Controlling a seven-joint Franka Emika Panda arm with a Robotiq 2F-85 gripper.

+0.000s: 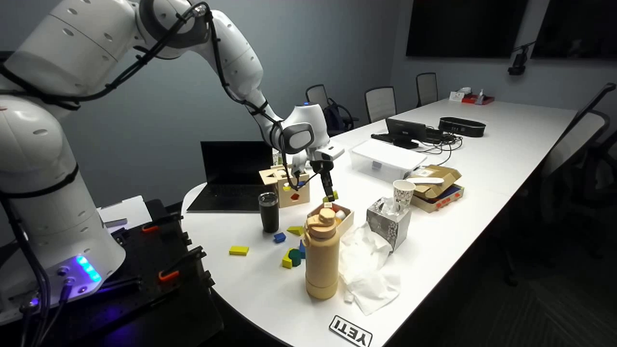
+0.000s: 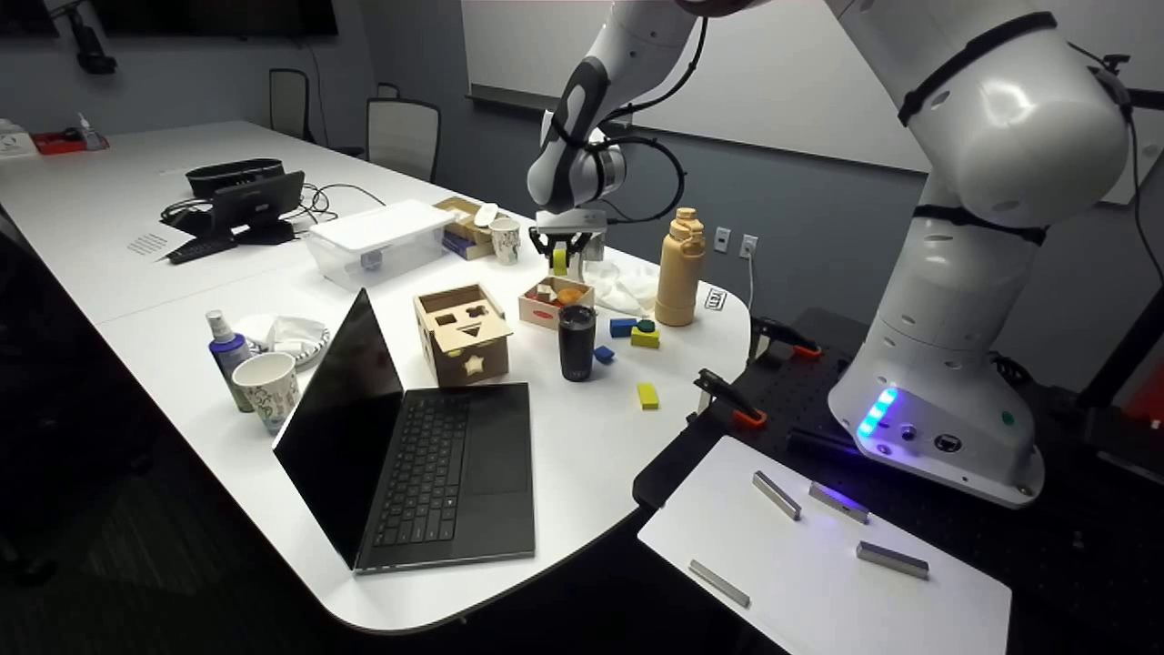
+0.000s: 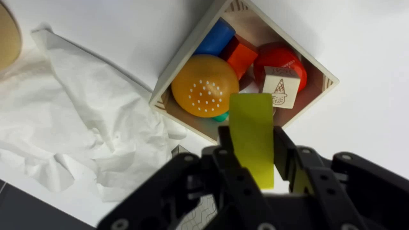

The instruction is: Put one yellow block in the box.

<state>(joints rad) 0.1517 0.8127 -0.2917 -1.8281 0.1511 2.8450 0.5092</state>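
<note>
Grey-blue walls (image 1: 347, 48) stand behind a long white surface (image 1: 511, 140) with a rounded near end. Two dark screens (image 1: 465, 26) hang on one wall; in an exterior view a whiteboard (image 2: 791, 100) spans another, two outlets (image 2: 721, 239) set lower down. Mesh-backed chairs (image 1: 381, 105) stand along both of its long sides. Light falls bright on the surface, while the dark, faintly patterned floor (image 1: 554, 308) sits in shadow.

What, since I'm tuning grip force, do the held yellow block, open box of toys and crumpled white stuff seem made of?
The yellow block: probably painted wood, dull, from its opaque even colour; plastic possible. The box: likely wood, matte, given its pale tan, unshiny look. The white stuff: seemingly thin matte paper, sharply creased.
</note>
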